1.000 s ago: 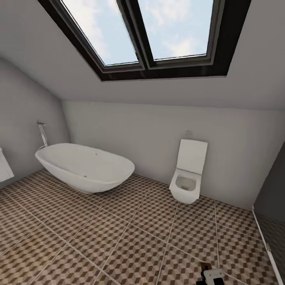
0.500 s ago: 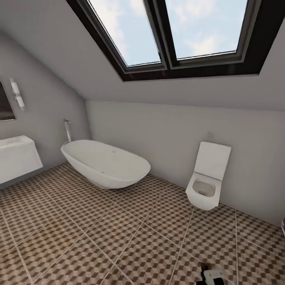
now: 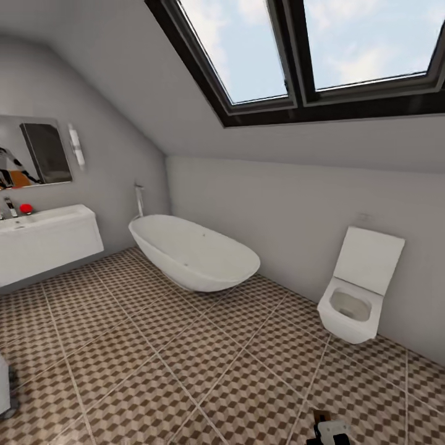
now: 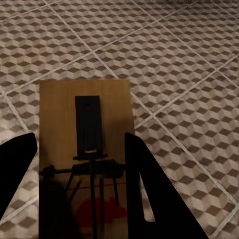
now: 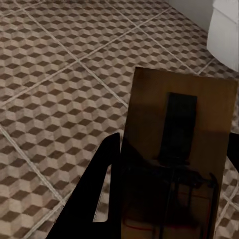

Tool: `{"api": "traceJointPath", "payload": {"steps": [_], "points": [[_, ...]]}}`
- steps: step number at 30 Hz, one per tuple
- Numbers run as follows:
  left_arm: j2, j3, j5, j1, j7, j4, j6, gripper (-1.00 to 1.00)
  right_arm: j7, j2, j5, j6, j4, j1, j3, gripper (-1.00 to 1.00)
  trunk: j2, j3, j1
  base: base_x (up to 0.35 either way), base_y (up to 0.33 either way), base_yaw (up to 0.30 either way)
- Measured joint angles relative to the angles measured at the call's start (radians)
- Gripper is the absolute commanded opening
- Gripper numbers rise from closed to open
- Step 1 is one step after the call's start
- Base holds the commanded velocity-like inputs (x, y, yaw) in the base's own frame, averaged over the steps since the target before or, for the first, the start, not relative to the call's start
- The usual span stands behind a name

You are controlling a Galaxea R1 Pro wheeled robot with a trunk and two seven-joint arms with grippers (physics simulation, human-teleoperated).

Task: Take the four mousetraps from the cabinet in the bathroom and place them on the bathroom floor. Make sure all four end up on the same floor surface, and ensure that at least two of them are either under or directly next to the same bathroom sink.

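A mousetrap [image 4: 84, 99], a tan wooden board with a black metal bar and spring, sits between the black fingers [image 4: 144, 189] of my left gripper [image 4: 79, 144], which is shut on it above the bathroom floor [image 4: 179, 59]. My right gripper [image 5: 174, 144] is shut on a second mousetrap [image 5: 179, 89], also held over the tiles. In the head view my right gripper [image 3: 330, 431] peeks in at the bottom edge with a brown mousetrap corner [image 3: 320, 415]. The bathroom sink [image 3: 46, 238] hangs on the left wall. The cabinet is barely in view at the lower left edge.
A rounded white bathtub [image 3: 194, 253] stands at the back wall's middle and a white toilet [image 3: 358, 296] at the right. A mirror [image 3: 34, 151] hangs over the sink. A red item [image 3: 26, 208] sits on the basin. A sloped ceiling holds a skylight [image 3: 309, 49].
The camera has swung left: the bathtub and toilet slid right in the picture, and the sink and mirror came into view at the left. The gripper at the bottom edge looks unchanged.
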Motion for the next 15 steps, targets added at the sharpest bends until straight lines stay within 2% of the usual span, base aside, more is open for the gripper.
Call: {"api": "traceJointPath", "payload": {"steps": [15], "points": [[0.001,0.000,0.000,0.000,0.000,0.000,0.000,-1.00,0.000,0.000,0.000,0.000,0.000,0.000,0.000,-1.00,0.000,0.000,0.000,0.000,0.000,0.300]]}}
